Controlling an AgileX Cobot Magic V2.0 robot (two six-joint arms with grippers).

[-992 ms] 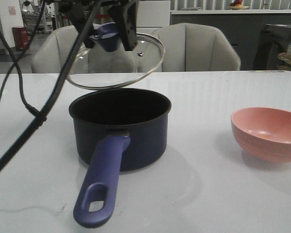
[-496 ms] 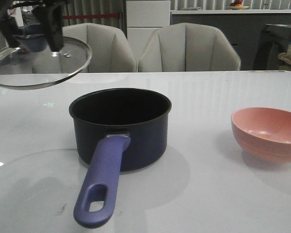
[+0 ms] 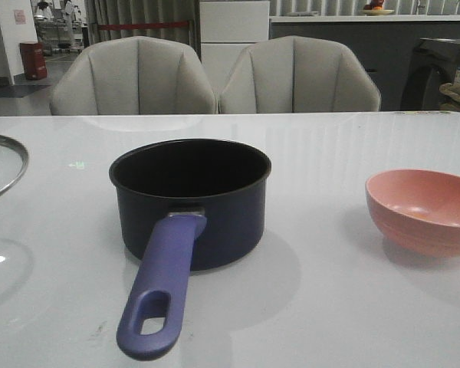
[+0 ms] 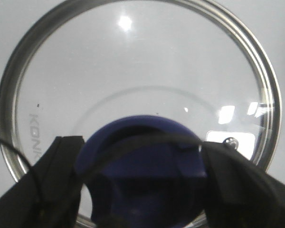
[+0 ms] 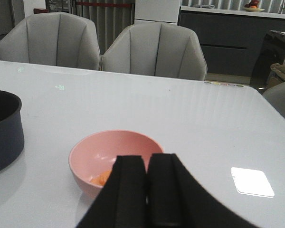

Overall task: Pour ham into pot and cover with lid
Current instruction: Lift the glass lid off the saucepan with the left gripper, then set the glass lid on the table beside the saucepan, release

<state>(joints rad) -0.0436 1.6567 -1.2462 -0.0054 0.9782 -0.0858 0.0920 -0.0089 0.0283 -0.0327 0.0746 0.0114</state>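
Closed empty, the right gripper (image 5: 147, 190) hangs near the salmon-pink bowl (image 5: 115, 159) of orange ham slices (image 5: 102, 178), which it must grasp and tip into the uncovered dark navy saucepan (image 3: 190, 201), while the left gripper (image 4: 142, 187) clamps the clear glass lid's (image 4: 137, 80) blue knob (image 4: 142, 156) off to the left.

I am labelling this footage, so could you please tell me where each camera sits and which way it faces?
Front view: looks forward over the table at the pot and bowl; no arm shows.
Left wrist view: above the lid, looking down; left claw shut on its knob.
Right wrist view: behind the shut right claw, facing the bowl holding ham.
Front and right wrist views share pot and bowl.
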